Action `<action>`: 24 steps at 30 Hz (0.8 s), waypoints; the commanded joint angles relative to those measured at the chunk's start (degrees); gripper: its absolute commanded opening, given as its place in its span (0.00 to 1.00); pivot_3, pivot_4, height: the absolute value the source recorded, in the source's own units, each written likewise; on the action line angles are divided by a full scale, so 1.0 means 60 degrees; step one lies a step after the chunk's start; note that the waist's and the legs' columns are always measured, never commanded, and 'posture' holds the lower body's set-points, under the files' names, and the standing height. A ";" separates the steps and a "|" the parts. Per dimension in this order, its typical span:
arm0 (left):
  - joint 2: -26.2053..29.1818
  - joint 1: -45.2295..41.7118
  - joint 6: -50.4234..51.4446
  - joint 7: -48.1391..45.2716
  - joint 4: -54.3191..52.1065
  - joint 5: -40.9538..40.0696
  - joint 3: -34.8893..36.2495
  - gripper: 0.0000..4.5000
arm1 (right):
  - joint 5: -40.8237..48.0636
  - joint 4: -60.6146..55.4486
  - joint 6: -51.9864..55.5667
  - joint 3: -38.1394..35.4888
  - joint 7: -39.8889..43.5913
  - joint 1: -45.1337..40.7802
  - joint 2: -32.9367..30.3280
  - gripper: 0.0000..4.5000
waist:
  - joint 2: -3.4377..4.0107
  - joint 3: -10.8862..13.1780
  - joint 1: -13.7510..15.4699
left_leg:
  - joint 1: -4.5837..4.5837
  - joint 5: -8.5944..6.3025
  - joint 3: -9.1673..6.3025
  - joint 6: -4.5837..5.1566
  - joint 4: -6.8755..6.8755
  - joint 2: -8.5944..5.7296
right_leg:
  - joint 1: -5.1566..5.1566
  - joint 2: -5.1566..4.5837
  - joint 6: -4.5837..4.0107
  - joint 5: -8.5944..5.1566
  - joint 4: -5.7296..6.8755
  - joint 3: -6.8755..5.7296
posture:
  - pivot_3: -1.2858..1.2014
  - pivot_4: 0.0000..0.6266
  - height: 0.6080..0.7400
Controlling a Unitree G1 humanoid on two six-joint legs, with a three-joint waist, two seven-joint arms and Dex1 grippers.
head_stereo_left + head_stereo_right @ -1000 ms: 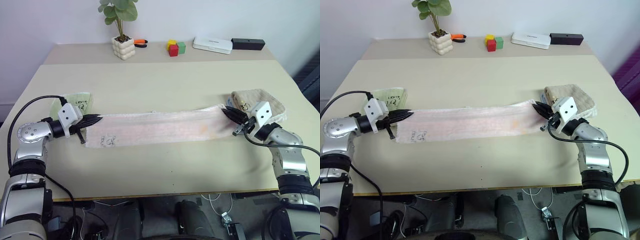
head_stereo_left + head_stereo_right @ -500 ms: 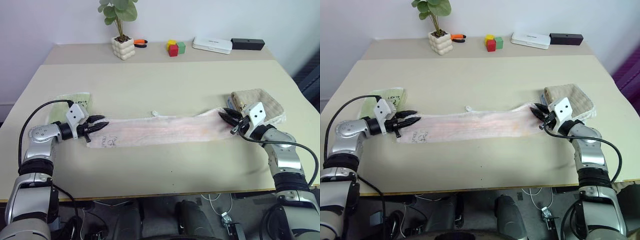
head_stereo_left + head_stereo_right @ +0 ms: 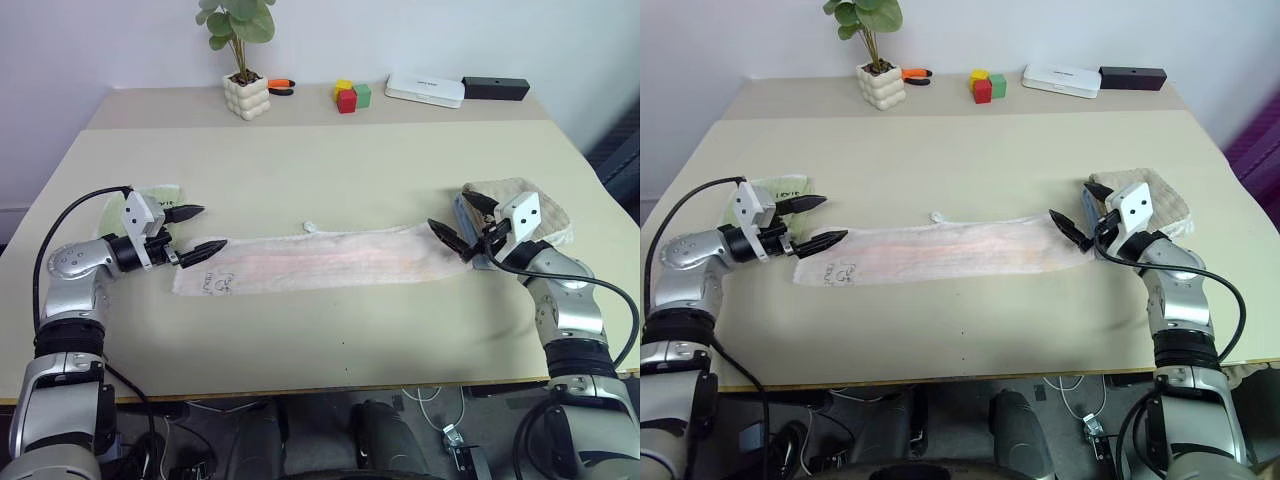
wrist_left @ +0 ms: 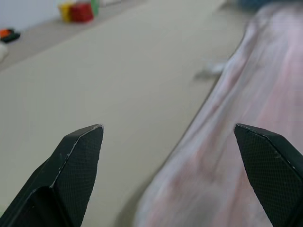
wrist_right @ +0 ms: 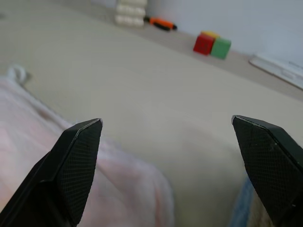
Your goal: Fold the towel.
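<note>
Your towel (image 3: 320, 258) lies flat on the bench (image 3: 320, 160) as a long narrow pink strip running from left to right, with a small loop tag (image 3: 310, 227) at its far edge. Your left pincer (image 3: 197, 232) is released, its two black fingers spread wide at the towel's left end and gripping nothing. Your right pincer (image 3: 462, 225) is likewise released, spread at the right end; one fingertip seems to hover just over the cloth, though you can't be sure of contact. A green folded towel (image 3: 150, 203) sits behind the left pincer, a beige folded towel (image 3: 520, 195) behind the right.
</note>
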 commanded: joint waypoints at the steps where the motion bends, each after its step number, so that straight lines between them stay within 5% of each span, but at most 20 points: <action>1: 0.0061 0.0358 0.1654 -0.0009 -0.1472 -0.1074 0.0398 1.00 | 0.0794 -0.0888 0.0645 -0.0294 0.0323 -0.0004 0.0033 0.99 | 0.0000 0.0000 -0.0010 | 0.0000 0.0000 -0.0001 0.0000 -0.0001 0.0000 | 0.0000 0.0000 0.0000 0.0000 0.0000 0.0000 | 0.52 0.24 0.96; 5: 0.0035 0.0604 0.2544 0.0523 -0.2263 -0.1481 0.0678 0.71 | 0.0929 -0.1435 0.1059 -0.0214 0.0150 0.0141 0.0119 0.70 | 0.0000 0.0000 0.0008 | 0.0002 0.0000 -0.0005 0.0000 0.0001 0.0001 | 0.0000 0.0001 0.0000 0.0000 0.0005 -0.0001 | 0.52 0.24 0.96; 11: 0.0174 0.0959 0.3427 0.0669 -0.3120 -0.1965 0.0968 0.05 | 0.0803 -0.1842 0.1277 -0.0101 0.0038 0.0281 0.0222 0.03 | 0.0000 0.0000 0.0003 | 0.0001 0.0000 -0.0005 0.0000 0.0002 -0.0001 | 0.0000 0.0001 0.0000 -0.0001 0.0004 0.0000 | 0.52 0.24 0.96; 19: -0.0591 0.1984 0.5396 0.2332 -0.5633 -0.3443 0.1389 0.02 | 0.0587 -0.2994 0.1650 0.0337 -0.0574 0.1096 0.0905 0.03 | -0.0003 -0.0002 0.0027 | 0.0002 0.0001 -0.0013 -0.0001 0.0004 0.0000 | 0.0007 0.0000 -0.0001 -0.0001 0.0003 0.0000 | 0.52 0.24 0.96; 24: -0.2445 0.2650 0.5818 0.4261 -0.7304 -0.3953 0.0946 0.02 | 0.0074 -0.3541 0.1602 0.0898 -0.1227 0.1478 0.1503 0.03 | -0.0004 -0.0002 0.0034 | 0.0002 0.0001 -0.0020 -0.0002 0.0002 -0.0002 | 0.0012 -0.0001 -0.0001 -0.0001 -0.0004 0.0003 | 0.52 0.24 0.96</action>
